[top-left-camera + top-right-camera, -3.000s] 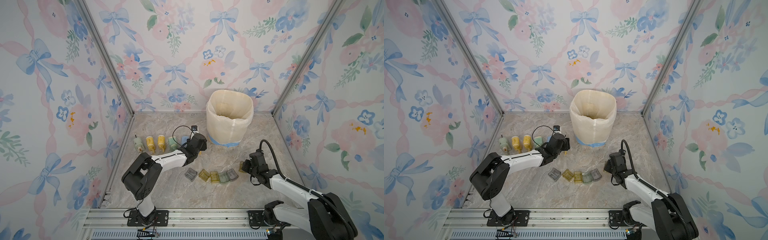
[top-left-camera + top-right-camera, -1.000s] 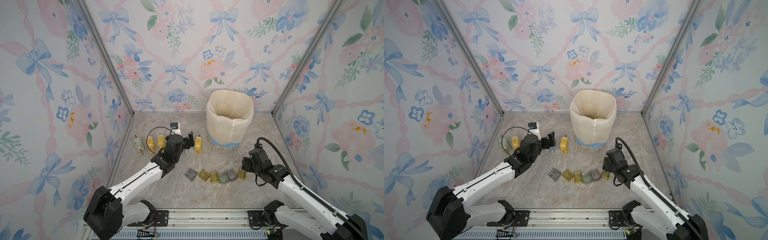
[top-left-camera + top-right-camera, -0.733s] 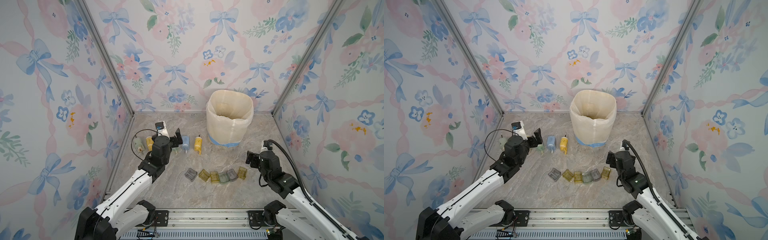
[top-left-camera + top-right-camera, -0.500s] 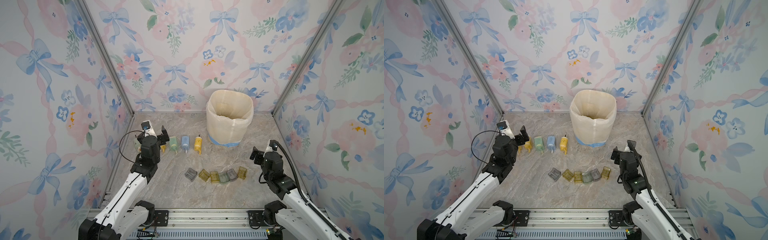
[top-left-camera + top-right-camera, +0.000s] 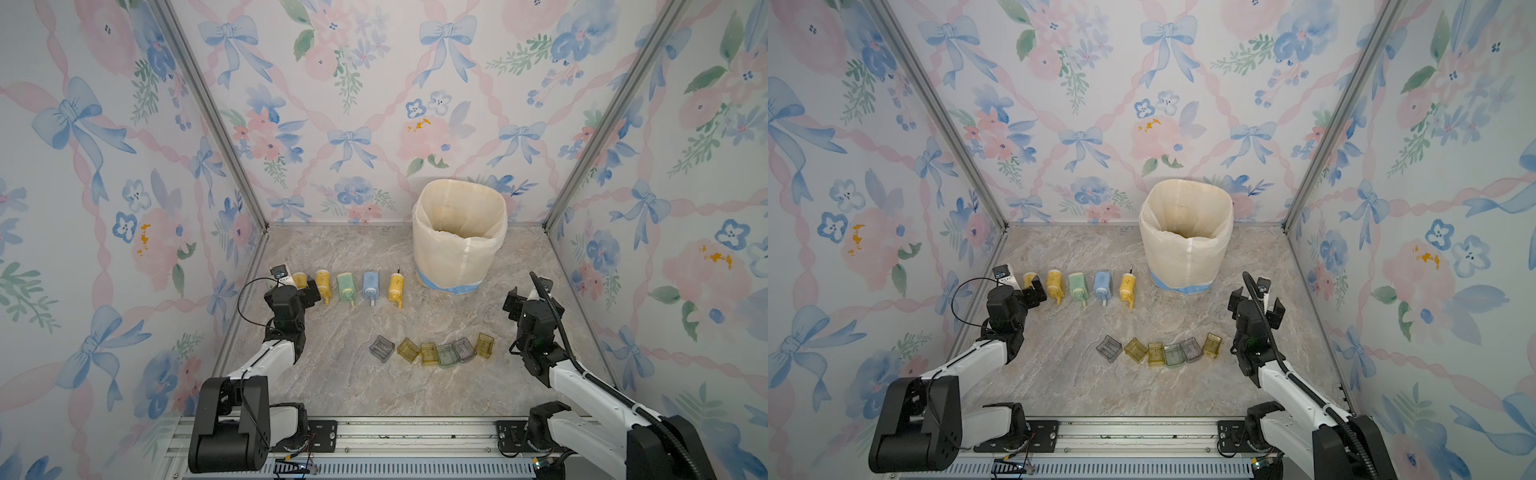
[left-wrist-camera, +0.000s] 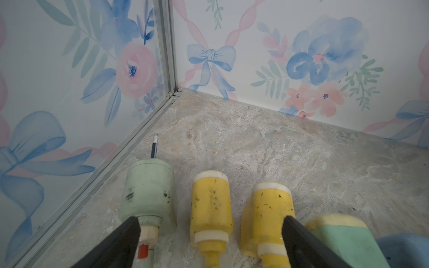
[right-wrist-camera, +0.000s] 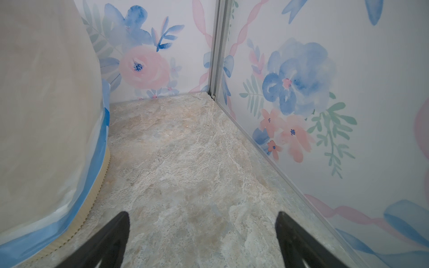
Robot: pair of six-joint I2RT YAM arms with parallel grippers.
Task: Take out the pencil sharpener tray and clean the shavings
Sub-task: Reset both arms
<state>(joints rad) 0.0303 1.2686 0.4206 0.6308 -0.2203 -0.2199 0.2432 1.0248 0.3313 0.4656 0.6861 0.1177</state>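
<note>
Several pencil sharpeners lie in a row on the floor: pale green [image 6: 148,192], two yellow [image 5: 323,282], green [image 5: 345,286], blue [image 5: 370,284], yellow [image 5: 395,286]. Several small see-through trays [image 5: 428,353] lie in an arc in front of them, a yellow tray [image 5: 484,345] at the right end. My left gripper [image 5: 302,291] [image 6: 210,226] hangs open over the left end of the sharpener row, holding nothing. My right gripper [image 5: 528,297] [image 7: 202,218] stands open over bare floor, right of the trays. Shavings are too small to make out.
A bag-lined bin [image 5: 459,237] [image 7: 46,104] stands at the back right of centre, close to my right gripper. Flowered walls close in the floor on three sides. A metal rail [image 5: 374,432] runs along the front edge.
My left arm has drawn back from the yellow sharpener beside the bin to the row's left end. My right gripper has opened, left the yellow tray at the arc's right end, and pulled away.
</note>
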